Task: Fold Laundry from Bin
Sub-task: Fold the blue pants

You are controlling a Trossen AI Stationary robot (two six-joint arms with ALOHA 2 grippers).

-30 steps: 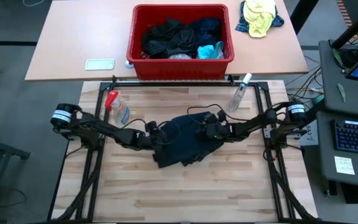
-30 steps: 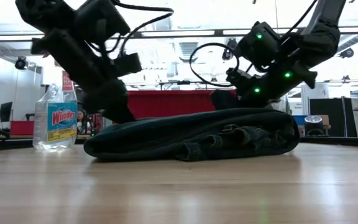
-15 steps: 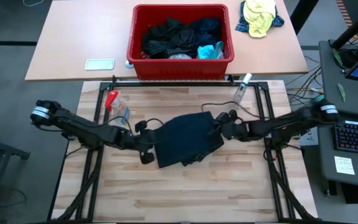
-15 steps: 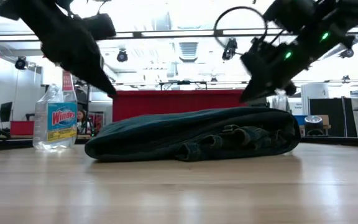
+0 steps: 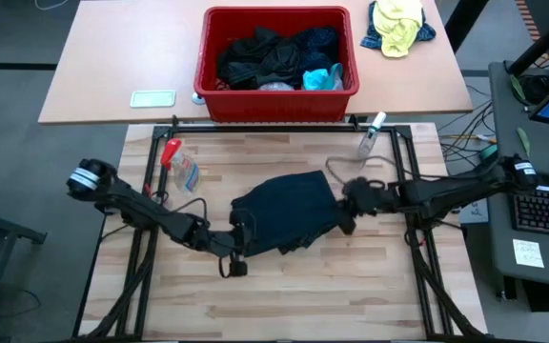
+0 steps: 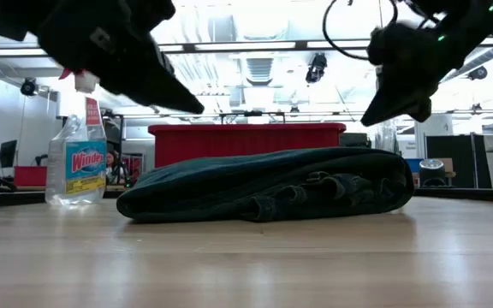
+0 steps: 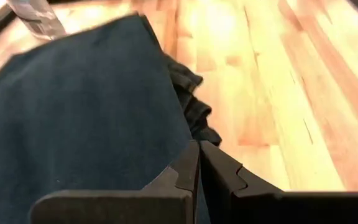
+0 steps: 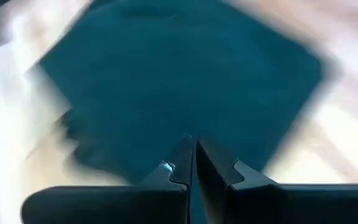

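A folded dark navy garment lies flat on the middle of the wooden table. My left gripper hangs shut above the garment's near-left edge, clear of it. At the garment's right side my right gripper is also shut and raised above it. The red bin stands on the tan table beyond the far edge, with more laundry heaped inside.
A Windex spray bottle stands at the far left of the wooden table, and a clear spray bottle at the far right. A yellow-and-blue bundle and a white card lie on the tan table.
Both shut grippers have risen off the folded garment. The left one drew back toward the table's left, then swung toward the near edge. The right one pulled back toward the right edge and tipped closer to level. The garment has stayed folded in place.
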